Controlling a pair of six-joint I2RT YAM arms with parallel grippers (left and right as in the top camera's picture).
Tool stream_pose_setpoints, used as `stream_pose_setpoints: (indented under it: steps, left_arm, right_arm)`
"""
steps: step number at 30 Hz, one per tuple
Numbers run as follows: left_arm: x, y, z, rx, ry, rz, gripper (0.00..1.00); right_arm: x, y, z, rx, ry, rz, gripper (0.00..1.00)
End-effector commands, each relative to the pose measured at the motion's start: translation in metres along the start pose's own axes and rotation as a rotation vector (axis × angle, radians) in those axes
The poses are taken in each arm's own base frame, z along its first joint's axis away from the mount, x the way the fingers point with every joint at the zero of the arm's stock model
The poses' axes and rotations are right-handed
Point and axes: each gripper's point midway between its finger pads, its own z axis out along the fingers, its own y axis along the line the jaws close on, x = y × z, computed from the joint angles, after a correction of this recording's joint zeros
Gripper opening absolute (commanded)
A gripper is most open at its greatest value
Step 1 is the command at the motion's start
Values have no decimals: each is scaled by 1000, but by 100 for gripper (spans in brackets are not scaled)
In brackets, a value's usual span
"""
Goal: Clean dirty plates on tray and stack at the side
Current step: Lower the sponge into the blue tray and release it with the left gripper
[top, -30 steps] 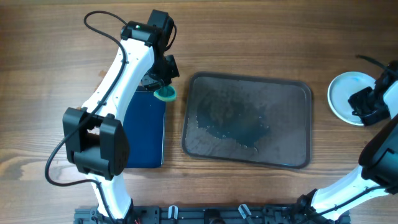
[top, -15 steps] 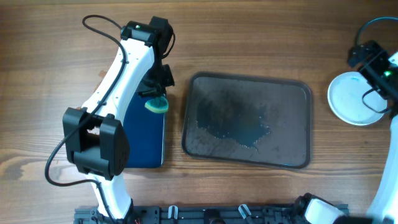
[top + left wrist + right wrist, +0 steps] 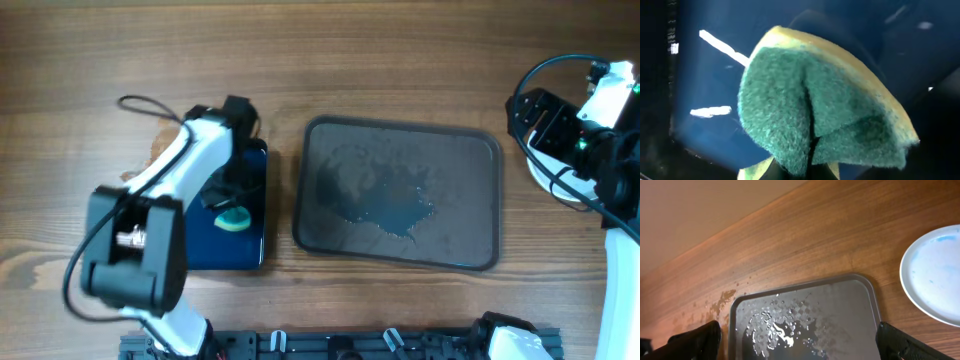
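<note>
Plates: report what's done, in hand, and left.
Done: the tray holds only water; a plate sits on the table to its right, faint blue showing on it. In hand: left fingers grip the sponge over the blue tray. Left: probably just setting it down; stack count hidden.

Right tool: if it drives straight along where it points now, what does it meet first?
Most likely the wet tray: it fills the gap ahead of the right tool in the wrist view. The plate lies off to the side. Depth is unclear.
</note>
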Motion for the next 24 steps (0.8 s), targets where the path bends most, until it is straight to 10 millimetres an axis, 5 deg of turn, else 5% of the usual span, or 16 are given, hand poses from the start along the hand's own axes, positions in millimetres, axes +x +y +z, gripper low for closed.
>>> stream_pose_setpoints:
  steps: [1,2,3,5,6,14,18,20,24]
  left_arm:
    - [-4,12,-3,17,-27,-30,4]
    - [-4,10,-3,27,-28,2,17]
    - [-5,10,-3,29,-30,4,41]
    - [-5,9,-3,31,-31,3,61]
    - [-6,8,-3,35,-37,2,96]
    - [-12,6,-14,59,-69,-2,100]
    - [-26,1,-63,151,-200,35,100]
    - [-27,3,-105,212,-307,91,100]
    - [-6,13,-172,336,-502,144,100]
  right_arm:
    - [-2,7,-6,-22,-12,-32,100]
    - [-2,7,-6,-22,-12,-32,100]
    - [-2,7,-6,-22,-12,-32,100]
    - [-1,6,-6,-18,-10,-34,100]
    - [-1,6,-6,-18,-9,-44,100]
    - [-8,10,-12,-24,-51,-230,100]
    - [-23,23,-35,-36,-175,-412,99]
    - [-32,35,-60,-41,-278,-517,100]
    - [-38,66,-114,-83,-481,-735,99]
